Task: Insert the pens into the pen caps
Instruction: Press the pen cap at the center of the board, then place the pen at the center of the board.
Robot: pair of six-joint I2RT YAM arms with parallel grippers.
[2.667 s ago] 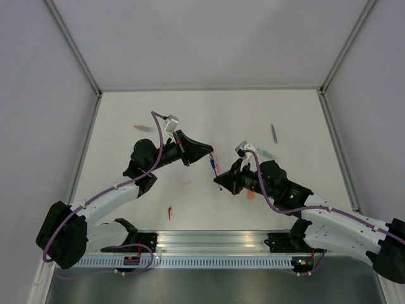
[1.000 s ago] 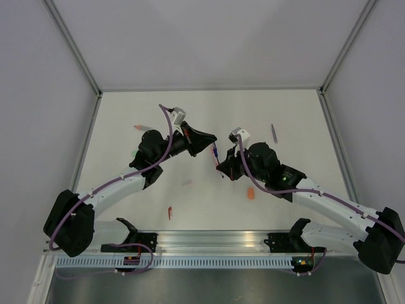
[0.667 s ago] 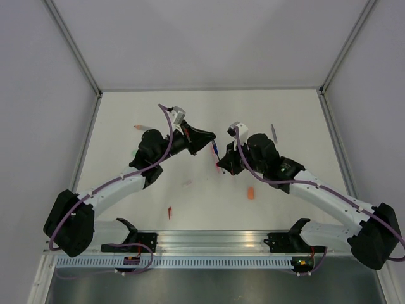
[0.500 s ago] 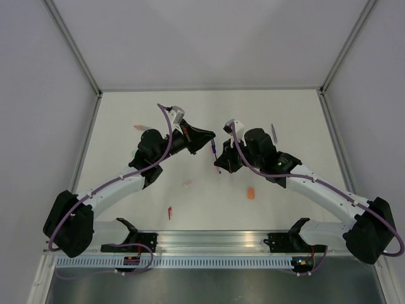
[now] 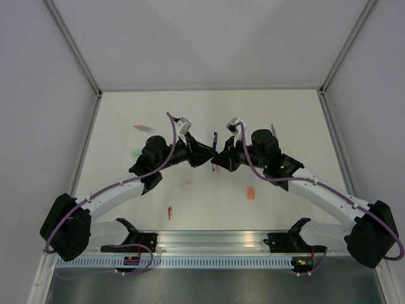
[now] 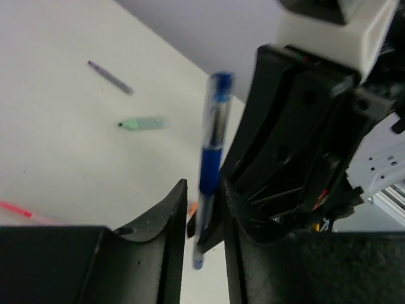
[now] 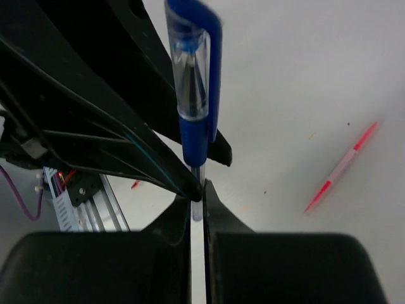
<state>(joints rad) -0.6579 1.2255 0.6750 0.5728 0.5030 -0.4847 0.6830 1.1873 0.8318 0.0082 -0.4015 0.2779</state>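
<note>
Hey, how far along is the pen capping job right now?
Done: the blue pen looks capped. In hand: the right gripper pinches its thin end, while the left gripper stands parted around it. Left: a reddish pen, a grey pen and an orange cap lie loose on the table.

"The blue pen (image 7: 193, 95), is it blue all over?"
"Clear barrel, blue clip and grip. On the white table (image 5: 291, 114): a red-and-pink pen (image 7: 342, 168), a mint-green pen (image 6: 144, 123), an orange cap (image 5: 250, 194)."
</note>
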